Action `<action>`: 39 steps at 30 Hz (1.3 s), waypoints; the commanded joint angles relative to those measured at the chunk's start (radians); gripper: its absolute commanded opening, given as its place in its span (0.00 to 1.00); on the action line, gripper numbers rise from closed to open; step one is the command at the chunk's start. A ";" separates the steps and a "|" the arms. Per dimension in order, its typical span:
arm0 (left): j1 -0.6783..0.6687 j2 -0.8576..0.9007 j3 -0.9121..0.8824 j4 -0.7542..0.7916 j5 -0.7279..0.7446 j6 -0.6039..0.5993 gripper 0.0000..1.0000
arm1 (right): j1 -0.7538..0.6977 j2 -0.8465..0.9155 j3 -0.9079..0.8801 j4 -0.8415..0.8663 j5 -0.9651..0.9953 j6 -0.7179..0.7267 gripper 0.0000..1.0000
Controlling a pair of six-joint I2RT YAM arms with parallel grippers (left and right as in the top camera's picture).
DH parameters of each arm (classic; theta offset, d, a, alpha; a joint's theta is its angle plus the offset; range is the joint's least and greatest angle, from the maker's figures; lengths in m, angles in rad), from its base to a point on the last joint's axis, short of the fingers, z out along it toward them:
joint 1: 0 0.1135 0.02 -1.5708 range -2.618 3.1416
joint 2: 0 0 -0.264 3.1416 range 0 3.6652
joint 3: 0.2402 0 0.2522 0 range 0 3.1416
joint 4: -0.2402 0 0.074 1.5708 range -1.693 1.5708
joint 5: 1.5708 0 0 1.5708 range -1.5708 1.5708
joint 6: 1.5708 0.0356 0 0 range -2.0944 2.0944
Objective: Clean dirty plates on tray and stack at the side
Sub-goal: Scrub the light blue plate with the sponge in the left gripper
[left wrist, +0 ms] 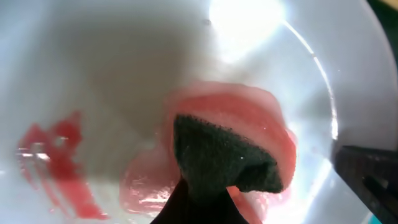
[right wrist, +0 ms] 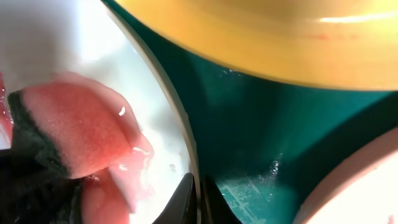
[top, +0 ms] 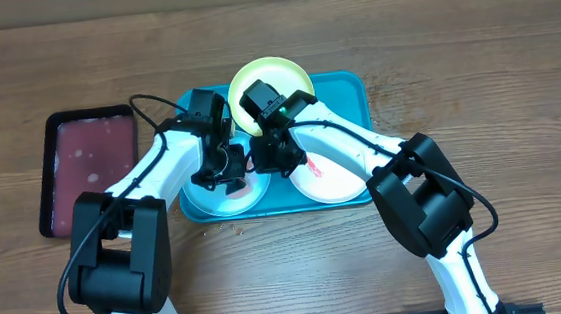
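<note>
The teal tray (top: pixel 350 83) holds three plates. The yellow-green plate (top: pixel 289 74) is at the back. The light blue plate (top: pixel 214 200) is front left and the white plate (top: pixel 328 181) is front right. My left gripper (top: pixel 219 170) is shut on a sponge (left wrist: pixel 224 155) with a dark green scouring face and a pink body. It presses the sponge on the light blue plate (left wrist: pixel 124 74), beside red smears (left wrist: pixel 56 155). My right gripper (right wrist: pixel 199 199) is shut on that plate's rim (right wrist: pixel 177 124). In the right wrist view I also see the sponge (right wrist: pixel 74 130), the yellow-green plate (right wrist: pixel 280 37) and the tray floor (right wrist: pixel 261 124).
A smaller dark red tray with a black rim (top: pixel 91 167) lies left of the teal tray on the wooden table (top: pixel 473 52). Both arms cross over the sides of the teal tray. The white plate's edge (right wrist: pixel 367 186) is close to my right gripper.
</note>
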 commanded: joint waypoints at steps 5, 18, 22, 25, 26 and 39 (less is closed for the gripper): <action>0.016 0.020 0.089 -0.081 -0.410 0.000 0.04 | 0.002 0.000 -0.003 -0.013 0.011 -0.014 0.04; 0.016 0.025 0.111 -0.002 0.035 0.001 0.04 | 0.002 0.000 -0.003 -0.009 0.011 -0.014 0.04; 0.016 0.032 0.103 0.024 0.111 0.000 0.04 | 0.002 0.000 -0.003 -0.010 0.011 -0.015 0.04; 0.019 0.053 0.097 0.019 0.094 0.000 0.04 | 0.002 0.000 -0.003 -0.010 0.011 -0.018 0.04; 0.023 0.065 0.094 0.017 0.095 0.000 0.04 | 0.002 0.000 -0.003 -0.010 0.010 -0.023 0.04; 0.089 0.148 0.092 -0.138 -0.451 -0.045 0.04 | 0.002 0.000 -0.003 -0.009 0.011 -0.026 0.04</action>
